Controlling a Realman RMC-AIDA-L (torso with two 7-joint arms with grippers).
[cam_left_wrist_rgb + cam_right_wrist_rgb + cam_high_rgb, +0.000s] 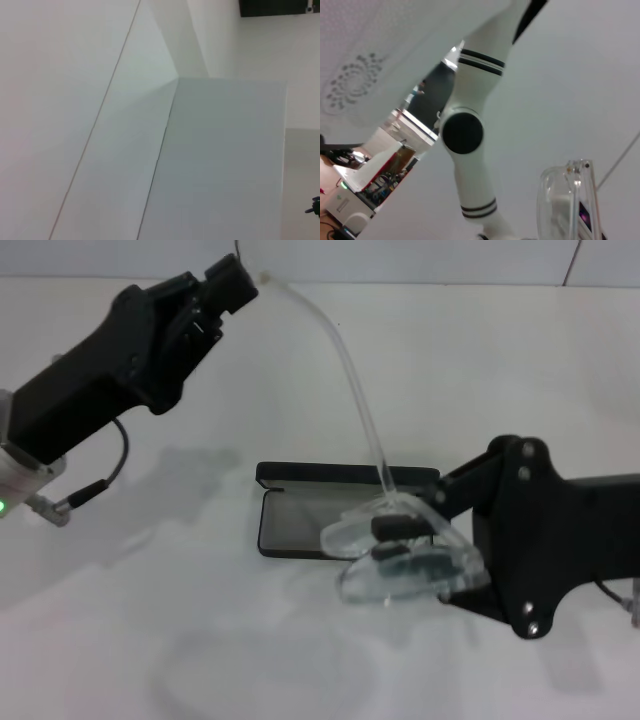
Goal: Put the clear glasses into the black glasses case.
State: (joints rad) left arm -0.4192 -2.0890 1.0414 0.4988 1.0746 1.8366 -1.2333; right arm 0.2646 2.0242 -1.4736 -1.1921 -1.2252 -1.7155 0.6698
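Note:
The clear glasses (410, 565) hang over the front right part of the black glasses case (295, 525), which lies open on the white table with its lid standing at the back. My right gripper (398, 540) comes in from the right and is shut on the glasses' front, its dark fingers showing through the clear plastic. One clear temple arm (345, 360) sticks up and back to the left, and its tip ends right at my left gripper (238, 282), raised at the upper left. Clear plastic of the glasses (562, 200) also shows in the right wrist view.
The white table (150, 620) stretches around the case. A cable loops under the left arm (110, 475). The left wrist view shows mostly pale walls and panels.

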